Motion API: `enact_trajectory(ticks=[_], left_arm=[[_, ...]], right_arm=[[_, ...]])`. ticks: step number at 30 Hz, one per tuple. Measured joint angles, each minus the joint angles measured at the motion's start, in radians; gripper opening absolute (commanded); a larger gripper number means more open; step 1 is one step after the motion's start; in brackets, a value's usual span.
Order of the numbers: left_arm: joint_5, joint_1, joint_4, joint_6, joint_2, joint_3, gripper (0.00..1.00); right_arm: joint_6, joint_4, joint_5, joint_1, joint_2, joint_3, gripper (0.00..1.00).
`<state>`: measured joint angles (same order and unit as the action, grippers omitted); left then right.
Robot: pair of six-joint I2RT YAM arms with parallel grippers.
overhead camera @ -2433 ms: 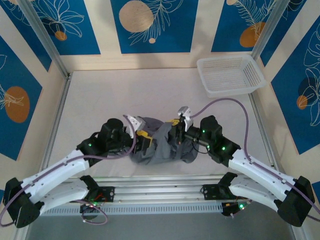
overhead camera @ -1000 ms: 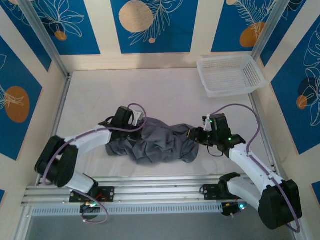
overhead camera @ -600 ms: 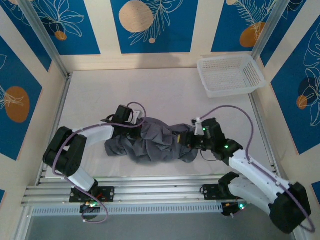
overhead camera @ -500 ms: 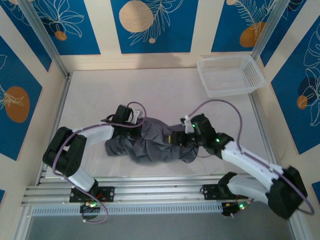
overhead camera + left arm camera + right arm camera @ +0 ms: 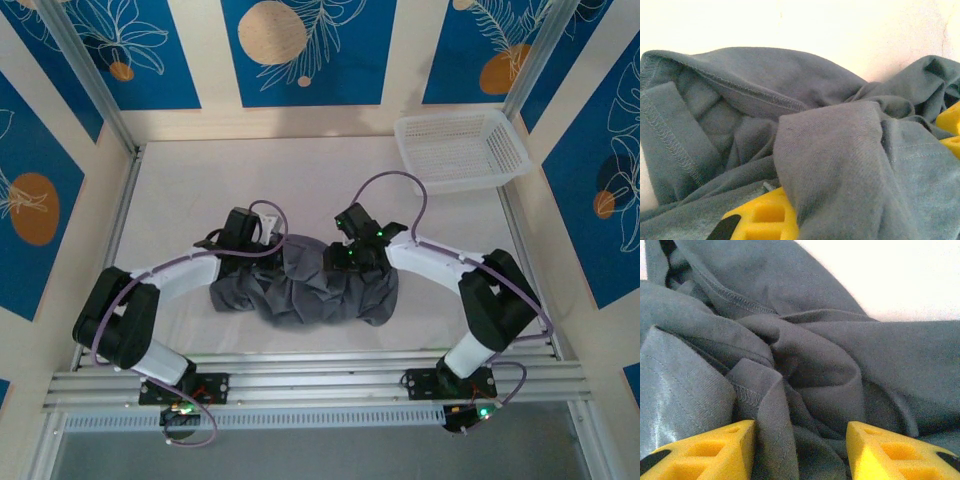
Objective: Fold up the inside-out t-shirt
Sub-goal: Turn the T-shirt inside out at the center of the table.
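A: How do the left fingers [image 5: 760,222] stand?

B: Pressed together on a fold of the inside-out t-shirt [image 5: 830,165]. The grey cloth lies over the yellow pads and hides most of them.

A: And the right fingers [image 5: 710,450]?

B: Apart. Crumpled cloth with a stitched hem bunches in the gap between the two yellow tips, loose and not pinched.

A: Where do they sit from above?

B: The left fingers [image 5: 263,243] are at the far left edge of the heap. The right fingers [image 5: 345,258] are down on its far right part. Both arms curve in from the near corners.

A: The shirt itself?

B: The t-shirt [image 5: 300,290] is a rumpled dark grey mound, wider than deep, on the near middle of the pale bench [image 5: 200,180], between the two arms.

A: Anything else on the bench?

B: A white mesh basket [image 5: 460,150] at the far right corner, well apart from the shirt.
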<state>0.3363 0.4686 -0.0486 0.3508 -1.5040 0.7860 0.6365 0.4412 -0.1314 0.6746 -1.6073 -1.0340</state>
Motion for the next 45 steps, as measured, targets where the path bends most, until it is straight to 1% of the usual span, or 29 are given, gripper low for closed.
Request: enact_trajectory(ticks=[4, 7, 8, 10, 13, 15, 17, 19, 20, 22, 24, 27, 29, 30, 31, 34, 37, 40, 42, 45], left_arm=[[0.0, 0.0, 0.0, 0.0, 0.0, 0.0, 0.0], [0.0, 0.0, 0.0, 0.0, 0.0, 0.0, 0.0], [0.0, 0.0, 0.0, 0.0, 0.0, 0.0, 0.0], [0.0, 0.0, 0.0, 0.0, 0.002, -0.003, 0.0], [-0.009, 0.0, 0.0, 0.0, 0.01, -0.016, 0.0], [-0.024, 0.0, -0.003, -0.001, 0.015, -0.023, 0.0], [-0.042, 0.0, -0.015, -0.002, 0.023, -0.028, 0.0], [-0.058, -0.001, -0.026, -0.006, 0.035, -0.031, 0.0], [-0.063, -0.002, -0.029, -0.009, 0.042, -0.033, 0.0], [-0.074, -0.003, -0.037, -0.012, 0.055, -0.033, 0.0], [-0.08, -0.003, -0.04, -0.012, 0.064, -0.033, 0.0], [-0.084, -0.003, -0.042, -0.012, 0.068, -0.034, 0.01], [-0.087, -0.004, -0.045, -0.013, 0.068, -0.034, 0.15], [-0.092, -0.004, -0.047, -0.016, 0.068, -0.034, 0.23], [-0.095, -0.004, -0.049, -0.013, 0.068, -0.034, 0.29], [-0.109, -0.004, -0.069, -0.017, 0.077, -0.034, 0.39], [-0.13, -0.004, -0.121, -0.015, 0.145, -0.035, 0.44], [-0.162, 0.003, -0.181, -0.016, 0.257, -0.026, 0.46], [-0.19, 0.025, -0.232, -0.02, 0.303, 0.013, 0.47], [-0.234, 0.103, -0.282, -0.032, 0.317, 0.102, 0.48]], right_arm=[[0.0, 0.024, 0.0, 0.009, -0.011, -0.032, 0.64], [-0.002, 0.042, 0.003, 0.02, -0.033, -0.062, 0.65], [-0.002, 0.045, 0.004, 0.025, -0.04, -0.071, 0.64], [-0.003, 0.055, 0.007, 0.032, -0.06, -0.088, 0.58], [-0.016, 0.086, -0.004, 0.034, -0.081, -0.105, 0.45], [-0.022, 0.121, -0.024, 0.032, -0.077, -0.105, 0.39], [-0.03, 0.149, -0.04, 0.021, -0.06, -0.1, 0.36], [-0.035, 0.162, -0.054, 0.0, -0.008, -0.069, 0.33], [-0.036, 0.167, -0.057, -0.014, 0.029, -0.046, 0.3], [-0.041, 0.168, -0.058, -0.041, 0.115, 0.013, 0.22], [-0.041, 0.161, -0.048, -0.07, 0.185, 0.074, 0.15], [-0.036, 0.146, -0.017, -0.101, 0.215, 0.145, 0.09], [-0.035, 0.138, 0.001, -0.106, 0.214, 0.182, 0.1], [-0.035, 0.137, 0.011, -0.106, 0.217, 0.197, 0.16], [-0.034, 0.132, 0.022, -0.106, 0.221, 0.207, 0.25], [-0.016, 0.1, 0.067, -0.104, 0.262, 0.217, 0.28], [0.002, 0.082, 0.076, -0.077, 0.301, 0.192, 0.29], [0.011, 0.085, 0.052, -0.025, 0.278, 0.107, 0.31], [0.017, 0.087, 0.016, 0.004, 0.233, 0.042, 0.33], [0.026, 0.104, -0.034, 0.034, 0.14, -0.041, 0.37]])
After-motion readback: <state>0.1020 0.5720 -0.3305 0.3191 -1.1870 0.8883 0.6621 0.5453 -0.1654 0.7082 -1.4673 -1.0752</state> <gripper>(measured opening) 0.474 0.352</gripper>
